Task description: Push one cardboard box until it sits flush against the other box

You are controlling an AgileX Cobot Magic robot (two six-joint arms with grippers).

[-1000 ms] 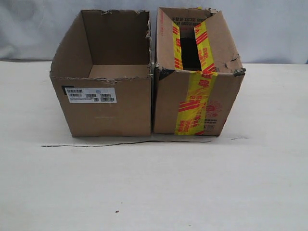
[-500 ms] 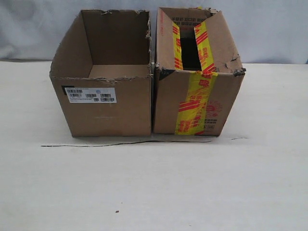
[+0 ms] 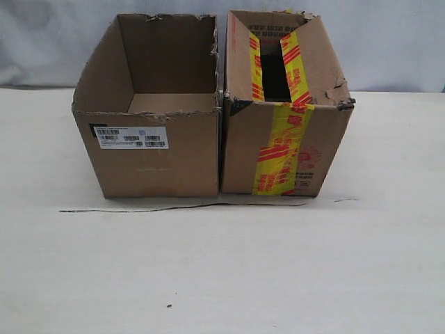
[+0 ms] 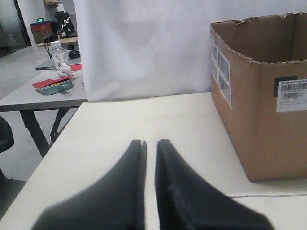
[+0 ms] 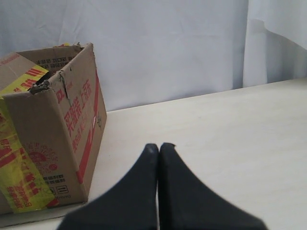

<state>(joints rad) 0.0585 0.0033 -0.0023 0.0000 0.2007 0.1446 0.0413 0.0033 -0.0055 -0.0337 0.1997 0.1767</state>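
White table [image 3: 222, 278] w/ dark line [image 3: 181, 207] — curtain [image 3: 389, 42] behind.

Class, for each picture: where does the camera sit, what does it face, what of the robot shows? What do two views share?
Exterior view: off the arms, facing the cardboard box and the other box on the table; no robot part shows.
Left wrist view: behind the left gripper, facing the cardboard box.
Right wrist view: behind the right gripper, facing the other box.
Shared: each wrist view and the exterior show one box.
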